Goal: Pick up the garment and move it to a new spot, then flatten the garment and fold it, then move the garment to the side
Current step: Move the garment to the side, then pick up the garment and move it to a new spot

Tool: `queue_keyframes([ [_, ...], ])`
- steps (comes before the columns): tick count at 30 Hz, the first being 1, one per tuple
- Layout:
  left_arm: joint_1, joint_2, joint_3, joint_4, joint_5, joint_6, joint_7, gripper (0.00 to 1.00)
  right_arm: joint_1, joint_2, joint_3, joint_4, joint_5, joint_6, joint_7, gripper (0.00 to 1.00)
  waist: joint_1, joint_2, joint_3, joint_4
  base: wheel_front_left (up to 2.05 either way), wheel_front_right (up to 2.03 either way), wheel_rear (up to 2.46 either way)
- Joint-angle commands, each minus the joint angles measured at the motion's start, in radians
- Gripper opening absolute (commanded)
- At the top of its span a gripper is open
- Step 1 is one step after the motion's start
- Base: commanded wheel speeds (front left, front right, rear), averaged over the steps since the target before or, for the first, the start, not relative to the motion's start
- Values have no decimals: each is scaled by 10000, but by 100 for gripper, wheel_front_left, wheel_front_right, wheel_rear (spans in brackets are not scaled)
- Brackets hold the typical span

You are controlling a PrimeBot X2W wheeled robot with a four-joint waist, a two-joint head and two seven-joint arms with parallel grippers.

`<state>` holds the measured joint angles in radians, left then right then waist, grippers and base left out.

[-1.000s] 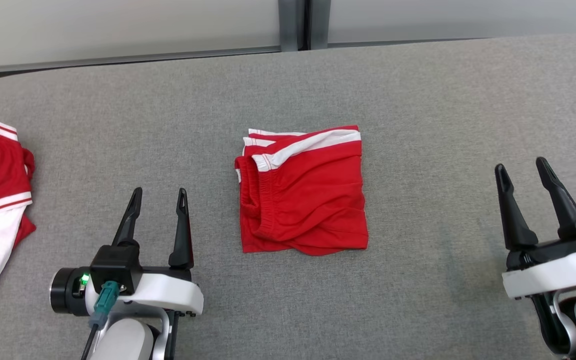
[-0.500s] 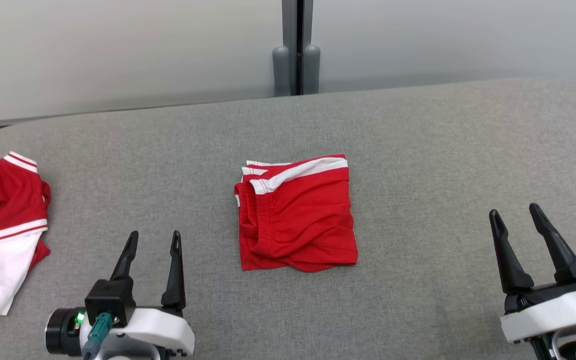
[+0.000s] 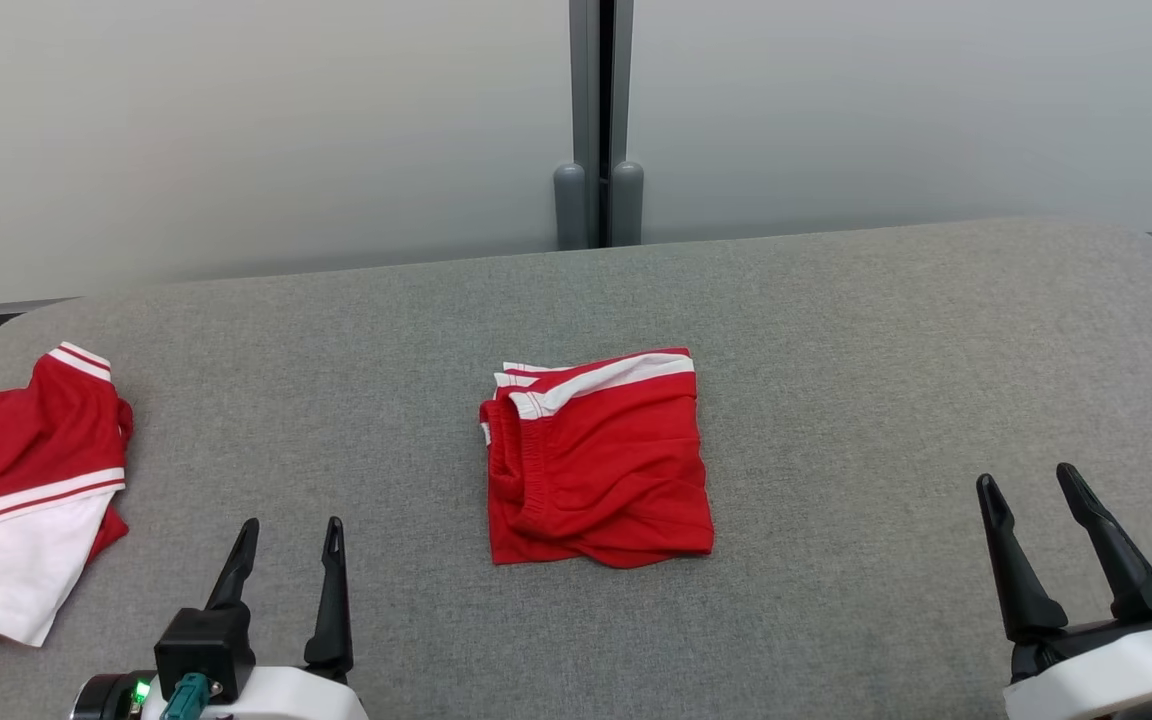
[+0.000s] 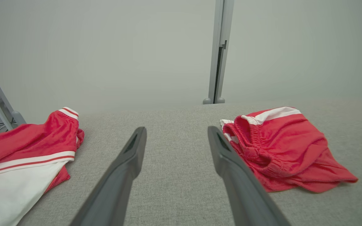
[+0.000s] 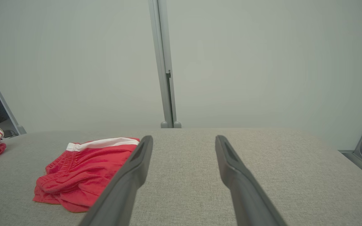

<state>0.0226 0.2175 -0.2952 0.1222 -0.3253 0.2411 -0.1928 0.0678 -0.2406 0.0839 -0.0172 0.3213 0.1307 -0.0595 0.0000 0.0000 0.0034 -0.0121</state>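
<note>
The garment (image 3: 599, 462) is a pair of red shorts with white stripes, folded into a rough square in the middle of the grey table (image 3: 836, 330). It also lies right of my fingers in the left wrist view (image 4: 281, 147) and left of them in the right wrist view (image 5: 83, 169). My left gripper (image 3: 288, 535) stands open near the front edge, left of the garment and apart from it. My right gripper (image 3: 1029, 488) is open at the front right, well clear of the cloth. Nothing sits between either pair of fingers.
A second red and white garment (image 3: 16, 490) lies loosely at the table's left edge, also in the left wrist view (image 4: 24, 157). A pale wall with a grey post (image 3: 596, 120) stands behind the table. Bare grey cloth surface surrounds the folded shorts.
The head camera has tilted up, so more wall shows and everything sits lower in the picture. Both grippers have drawn back toward the front edge. The garment lies as before.
</note>
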Motion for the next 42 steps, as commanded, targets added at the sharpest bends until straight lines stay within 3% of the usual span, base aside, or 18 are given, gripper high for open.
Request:
queue_keyframes([
  [1,108,88,42,-50,-60,75,36,100,130,-2,-33,-63,-31,0,78,100,0,0,6,12,0,0,0],
  [23,-234,91,-92,-173,-60,227,118,100,87,115,-216,-51,-105,0,298,100,0,0,111,261,0,0,0],
  [34,-1745,-287,-455,-352,306,115,-214,100,-1049,-233,-139,1316,312,2,58,100,0,0,1588,1714,0,0,0],
  [42,-2654,-906,-498,-330,360,85,-635,100,-2722,-626,1128,2868,858,0,19,100,0,0,2866,2647,0,0,0],
])
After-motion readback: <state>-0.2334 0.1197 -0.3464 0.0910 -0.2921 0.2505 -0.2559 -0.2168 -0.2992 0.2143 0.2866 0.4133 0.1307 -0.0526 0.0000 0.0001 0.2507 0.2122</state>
